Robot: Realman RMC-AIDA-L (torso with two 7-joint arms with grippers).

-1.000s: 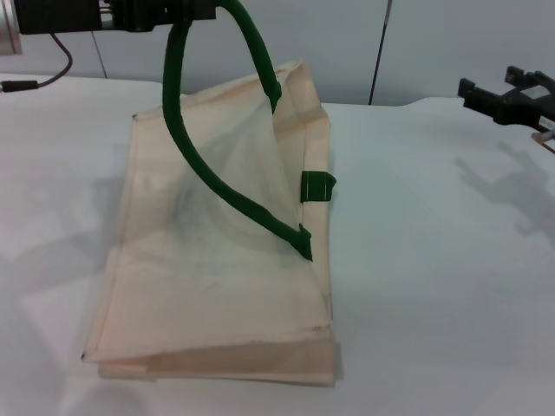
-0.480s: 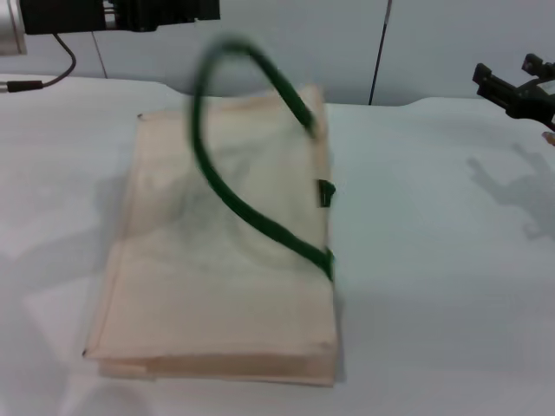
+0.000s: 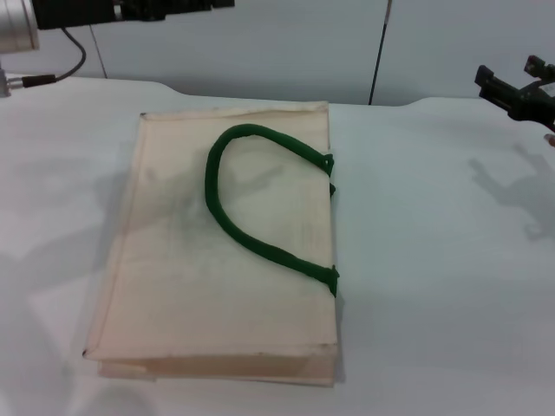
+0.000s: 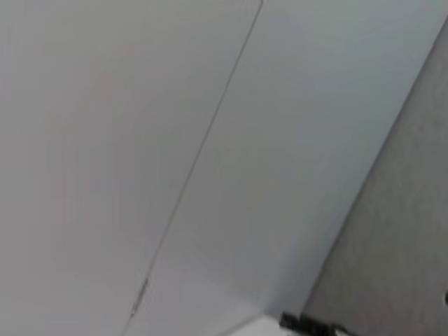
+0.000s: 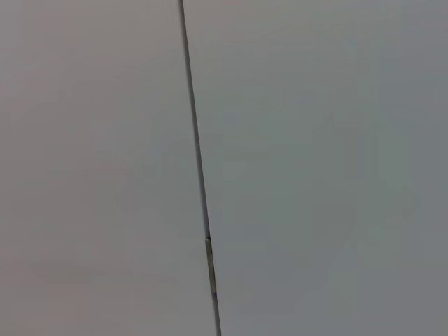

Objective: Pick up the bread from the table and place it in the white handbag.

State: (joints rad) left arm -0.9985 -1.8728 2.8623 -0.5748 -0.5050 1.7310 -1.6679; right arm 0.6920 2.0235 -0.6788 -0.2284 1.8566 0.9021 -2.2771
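One white handbag (image 3: 199, 286) lies flat on the worktop (image 3: 434, 260), no bread showing.
Its one visible green handle (image 3: 251, 221) rests looped on top; left gripper (image 3: 173, 7) at far left, right gripper (image 3: 516, 91) at far right, left finger state unclear, right fingers open.

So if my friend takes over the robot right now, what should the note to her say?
Left gripper: up at the far left edge of the table, holding nothing that shows; open or shut cannot be told.
Right gripper: raised at the far right, also away from the bag.
White handbag: lying flat on the table, its green handle resting on top, no longer lifted as it was a second ago.
Bread: not visible in any view. It may be inside the bag, but that cannot be confirmed.
Left to do: check the bag for the bread; if it is missing, find it and put it in.
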